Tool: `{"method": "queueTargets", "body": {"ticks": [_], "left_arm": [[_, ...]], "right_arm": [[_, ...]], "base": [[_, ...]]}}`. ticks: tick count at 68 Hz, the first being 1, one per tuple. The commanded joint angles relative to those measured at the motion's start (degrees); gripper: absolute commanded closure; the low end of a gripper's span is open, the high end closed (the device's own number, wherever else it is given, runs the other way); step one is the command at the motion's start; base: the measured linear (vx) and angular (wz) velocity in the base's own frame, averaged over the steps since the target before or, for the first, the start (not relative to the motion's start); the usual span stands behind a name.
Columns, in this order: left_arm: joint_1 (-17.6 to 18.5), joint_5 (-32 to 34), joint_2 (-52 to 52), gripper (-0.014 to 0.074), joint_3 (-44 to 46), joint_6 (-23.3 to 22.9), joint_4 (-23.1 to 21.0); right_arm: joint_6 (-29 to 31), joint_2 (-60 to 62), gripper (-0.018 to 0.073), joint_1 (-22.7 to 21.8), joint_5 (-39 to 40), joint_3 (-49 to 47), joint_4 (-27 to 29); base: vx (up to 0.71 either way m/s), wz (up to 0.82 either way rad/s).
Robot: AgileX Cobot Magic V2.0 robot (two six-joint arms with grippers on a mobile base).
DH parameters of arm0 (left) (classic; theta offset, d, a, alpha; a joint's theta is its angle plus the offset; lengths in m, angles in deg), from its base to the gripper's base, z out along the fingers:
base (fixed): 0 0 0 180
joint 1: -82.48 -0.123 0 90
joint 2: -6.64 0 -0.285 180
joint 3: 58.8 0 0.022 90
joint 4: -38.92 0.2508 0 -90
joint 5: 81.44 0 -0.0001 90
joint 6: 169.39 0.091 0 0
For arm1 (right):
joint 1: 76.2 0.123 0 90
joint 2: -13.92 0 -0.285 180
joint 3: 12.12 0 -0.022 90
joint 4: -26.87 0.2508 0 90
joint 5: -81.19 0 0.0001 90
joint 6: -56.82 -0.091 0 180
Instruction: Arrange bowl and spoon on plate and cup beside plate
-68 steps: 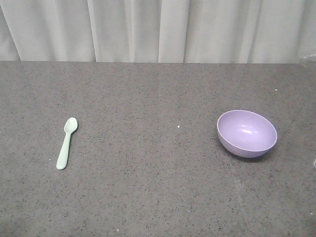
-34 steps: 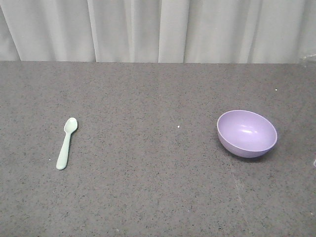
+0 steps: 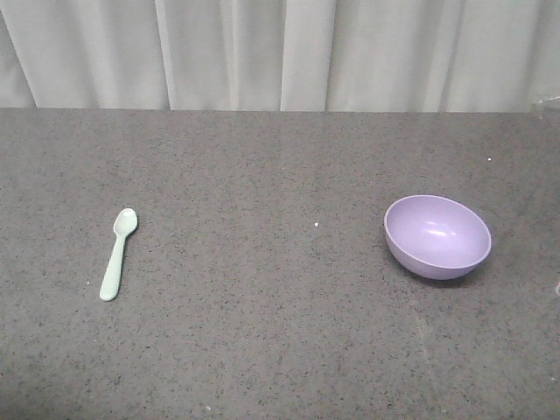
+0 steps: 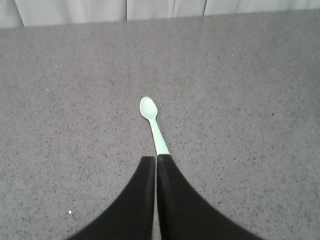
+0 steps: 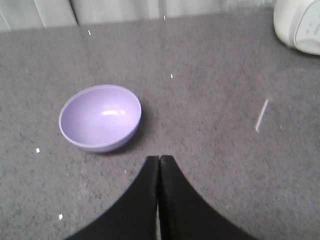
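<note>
- Two things on the grey table (image 3: 280, 350) in the front view: spoon (image 3: 118, 254) far left, bowl (image 3: 437, 236) right, well apart.
- Left wrist view: left gripper (image 4: 156, 158) pressed closed, holding nothing, spoon ahead of and well below its tips.
- Right wrist view: right gripper (image 5: 159, 158) closed, empty, bowl ahead-left.

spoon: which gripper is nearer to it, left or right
Left. The left gripper, fingers shut, is high above the table, with the spoon in its wrist view. The right gripper, also shut, is near the bowl, and no spoon shows in its wrist view.
</note>
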Motion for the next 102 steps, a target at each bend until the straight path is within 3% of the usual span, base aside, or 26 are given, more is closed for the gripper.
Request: {"method": "queueTargets", "body": {"ticks": [1,33,45,57,71,82,102], "left_arm": [[-0.12,0.91,2.96,0.0603,2.43,0.0,-0.63],[-0.12,-0.15,4.78,0.0603,2.43,0.0,-0.63],[-0.12,-0.14,4.78,0.0573,2.43,0.0,-0.63],[-0.12,-0.19,4.78,0.0419,2.43,0.0,-0.62],[-0.12,-0.19,4.78,0.0101,2.43,0.0,-0.51],[-0.12,-0.19,4.78,-0.0072,2.43,0.0,-0.57],[-0.12,-0.19,6.29,-0.0068,2.49,0.0,-1.73]], "right_arm": [[2.16,-3.96,0.0569,-0.2,-2.52,-3.6,-0.83],[2.43,-6.37,0.0564,-0.2,-2.18,-3.6,-0.83],[3.38,-6.37,0.0492,-0.2,-2.03,-3.6,-1.51],[4.16,-6.37,0.0318,-0.2,-2.08,-3.6,-1.38],[4.16,-6.37,0.0086,-0.2,-1.87,-3.6,-1.38],[4.16,-6.37,0.001,-0.2,-1.87,-3.6,-1.38],[4.16,-6.37,0.001,-0.2,-1.82,-3.6,-1.33]], "base": [[0.0,0.0],[0.0,0.0],[0.0,0.0],[0.0,0.0],[0.0,0.0],[0.0,0.0],[0.0,0.0]]}}
